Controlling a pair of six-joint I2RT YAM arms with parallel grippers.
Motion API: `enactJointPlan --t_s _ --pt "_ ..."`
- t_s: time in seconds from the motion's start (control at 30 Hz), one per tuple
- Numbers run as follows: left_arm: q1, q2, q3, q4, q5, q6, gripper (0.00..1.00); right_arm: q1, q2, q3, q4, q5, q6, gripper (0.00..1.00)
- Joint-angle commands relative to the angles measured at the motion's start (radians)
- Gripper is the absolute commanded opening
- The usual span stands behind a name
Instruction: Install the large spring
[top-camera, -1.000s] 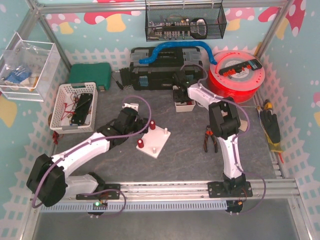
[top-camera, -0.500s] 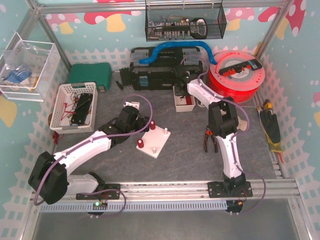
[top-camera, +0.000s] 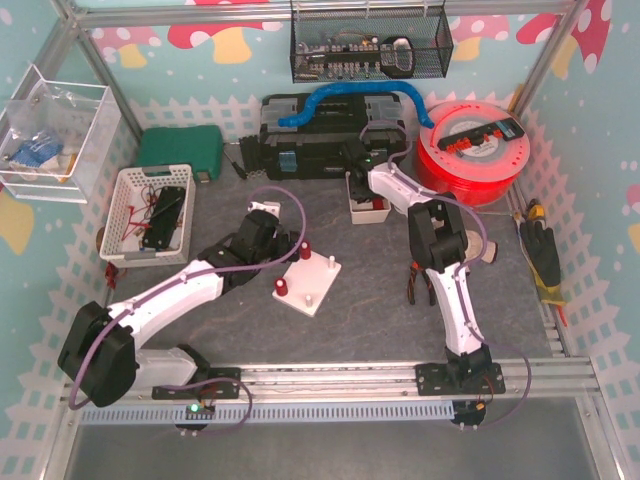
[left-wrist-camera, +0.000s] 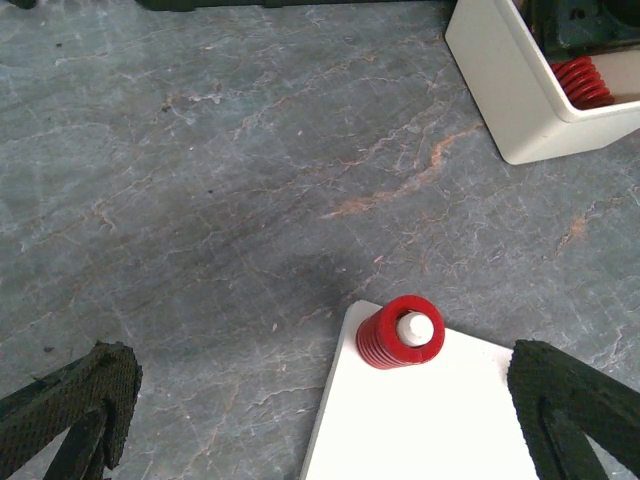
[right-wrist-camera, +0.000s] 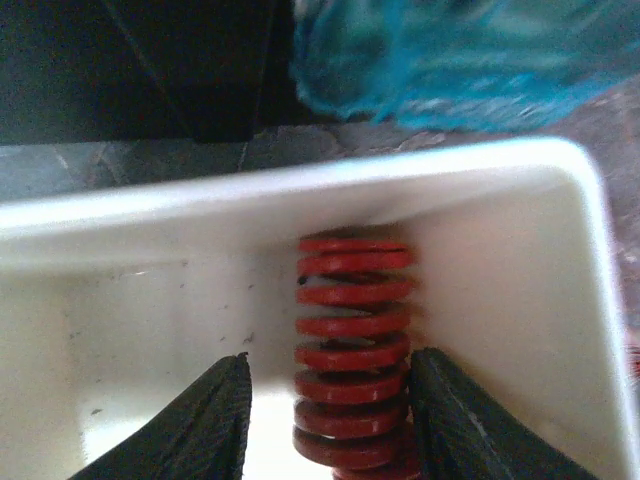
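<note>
— Where do things stand on your side?

— Nearest me, my left gripper (left-wrist-camera: 325, 400) hangs spread wide over the white peg plate (left-wrist-camera: 440, 430) and holds nothing. One small red spring (left-wrist-camera: 400, 333) already sits on a corner peg. From above, a second fitted spring (top-camera: 282, 289) shows on another peg, and a bare peg (top-camera: 330, 262) waits beside them.

— And the large spring (right-wrist-camera: 350, 320)?

— It's farther out, in the white bin (right-wrist-camera: 150, 215), lying along its side wall. My right gripper (right-wrist-camera: 335, 420) is down inside the bin, astride the spring. One pad (right-wrist-camera: 455, 425) touches the coils and the other stands just apart. So that hand is partly open and has nothing clamped yet. The black toolbox (top-camera: 320, 140) sits behind the bin.

— Which step is this, then?

— The pick, I'd say; the install itself hasn't begun. The next move calls for closing squarely across the coils so they can't roll out. Then I lift clear of the bin wall and carry the spring over to a free peg.
</note>
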Motion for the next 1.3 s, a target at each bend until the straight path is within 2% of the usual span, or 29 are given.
enactJointPlan --t_s 0.0,0.13,0.23,0.4,0.57,0.7,0.97,1.27 --pt "-0.002 0.006 0.028 -0.001 0.0 -0.002 0.99 -0.011 0.068 0.004 -0.007 -0.099 0.05 0.46" --pt "-0.002 0.001 0.023 -0.002 0.0 -0.004 0.99 -0.009 0.016 -0.104 0.073 -0.187 0.048 0.44" --pt "-0.002 0.001 0.018 0.0 0.0 -0.007 0.99 -0.009 -0.016 -0.16 0.112 -0.17 0.039 0.42" --pt "-0.001 -0.004 0.014 0.002 0.004 -0.011 0.99 -0.013 0.01 -0.136 0.123 -0.104 0.0 0.38" --pt "-0.001 -0.011 0.009 0.0 0.008 -0.01 0.99 -0.014 0.043 -0.081 0.129 -0.067 -0.005 0.39" --pt "-0.001 -0.02 0.009 -0.003 0.007 -0.007 0.99 -0.014 0.03 -0.072 0.15 -0.052 -0.033 0.28" --pt "0.001 -0.02 0.008 0.002 0.004 -0.056 0.99 -0.014 -0.107 -0.097 0.164 -0.087 -0.102 0.15" --pt "0.015 -0.017 0.065 -0.019 0.028 -0.157 0.99 -0.014 -0.306 -0.24 0.183 -0.242 -0.214 0.13"
